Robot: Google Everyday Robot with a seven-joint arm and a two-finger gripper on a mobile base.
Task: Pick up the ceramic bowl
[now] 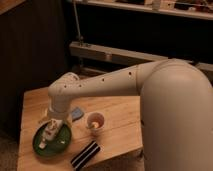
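The ceramic bowl (59, 145) is a wide, shallow dark-green dish at the front left of the wooden table (117, 117). My gripper (48, 135) hangs from the white arm (110, 82) and is above the bowl. A separate white object covers part of the bowl's inside.
A small pale cup (94, 121) with a light interior stands just right of the bowl. A black-and-white striped flat bar (85, 154) lies at the table's front edge. A small blue object (76, 114) lies behind the bowl. Dark shelving stands behind the table.
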